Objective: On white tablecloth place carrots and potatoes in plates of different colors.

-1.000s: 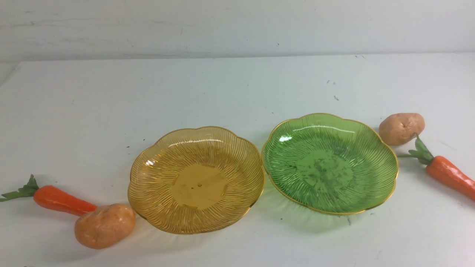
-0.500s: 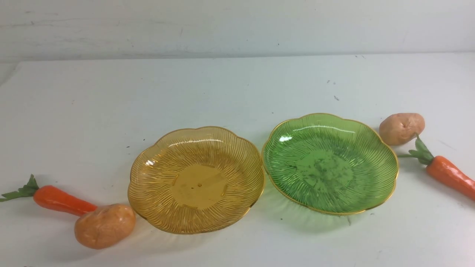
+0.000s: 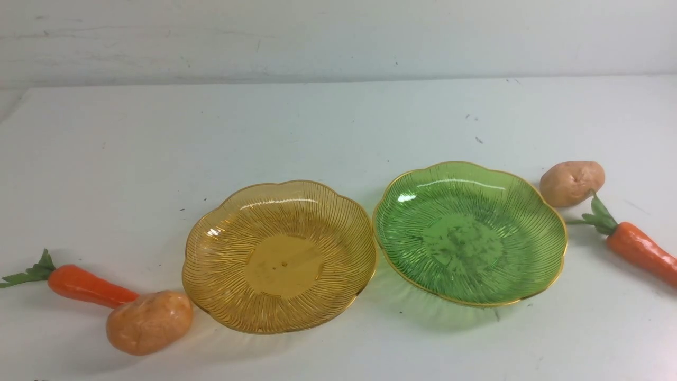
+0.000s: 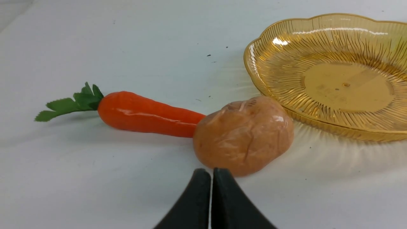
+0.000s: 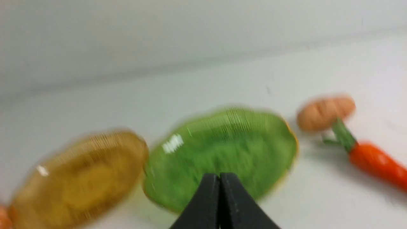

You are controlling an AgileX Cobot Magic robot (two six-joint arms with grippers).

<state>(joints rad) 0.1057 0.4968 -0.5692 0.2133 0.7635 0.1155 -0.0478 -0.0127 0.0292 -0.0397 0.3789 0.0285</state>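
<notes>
On the white tablecloth (image 3: pixel 328 127) an amber-yellow plate (image 3: pixel 211 233) and a green plate (image 3: pixel 550 222) sit side by side, both empty. At the left a carrot (image 3: pixel 87 286) lies with its tip against a potato (image 3: pixel 149 321). At the right a second potato (image 3: pixel 572 183) lies by a second carrot (image 3: pixel 637 247). No arm shows in the front view. My left gripper (image 4: pixel 211 173) is shut, empty, just short of the left potato (image 4: pixel 243 135) beside the carrot (image 4: pixel 146 114). My right gripper (image 5: pixel 219 178) is shut, empty, with the green plate (image 5: pixel 254 140) behind its tips in a blurred view.
A pale wall (image 3: pixel 338 37) runs along the table's far edge. Small dark specks (image 3: pixel 478 139) dot the cloth behind the green plate. The amber plate (image 4: pixel 270 63) stands close to the left potato, their edges nearly touching.
In the front view nothing on the table has moved. The blur in the right wrist view shows that arm in motion.
</notes>
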